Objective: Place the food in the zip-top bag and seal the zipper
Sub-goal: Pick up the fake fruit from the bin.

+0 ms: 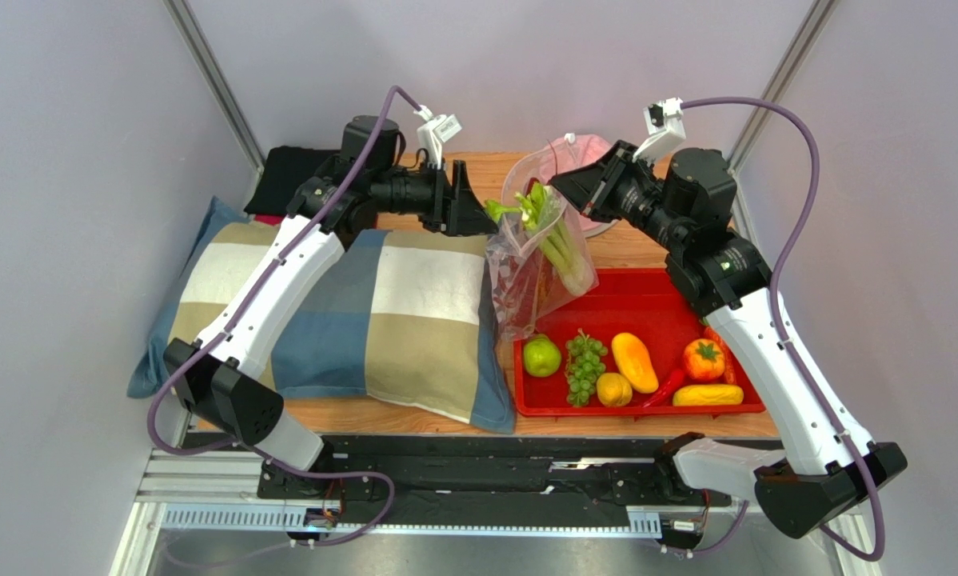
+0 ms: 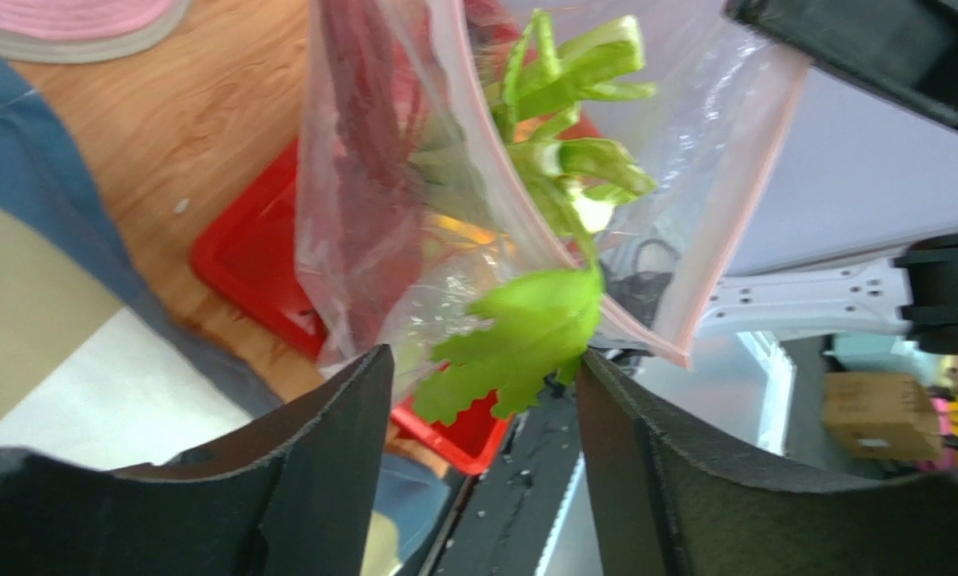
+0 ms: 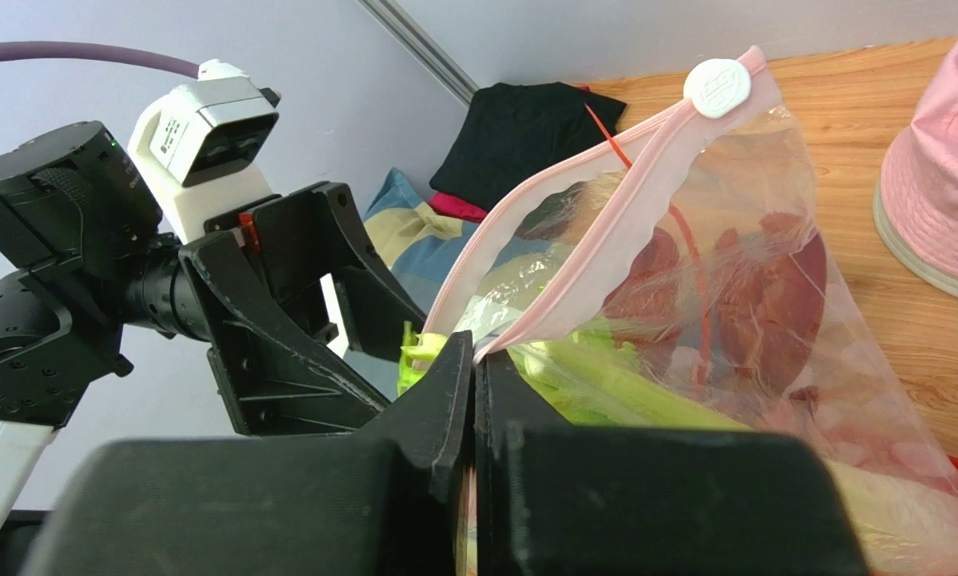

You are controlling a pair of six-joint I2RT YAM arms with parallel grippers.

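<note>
The zip-top bag (image 1: 532, 270) hangs upright over the table, its mouth open at the top. My right gripper (image 3: 474, 360) is shut on the pink zipper (image 3: 616, 198) strip at the mouth edge. A red lobster (image 3: 748, 288) and a celery stalk (image 1: 552, 234) are inside the bag, with the celery's leafy top (image 2: 532, 330) sticking out. My left gripper (image 2: 484, 378) is open, its fingers either side of that leaf without clamping it. The green apple (image 1: 542, 355) and grape bunch (image 1: 585, 366) lie on the red tray (image 1: 658, 294).
Several other toy foods (image 1: 703, 358) also lie on the tray. A checked pillow (image 1: 364, 312) fills the left of the table. A pink hat (image 3: 940, 204) sits behind the bag and a black cloth (image 1: 286, 174) lies at the back left.
</note>
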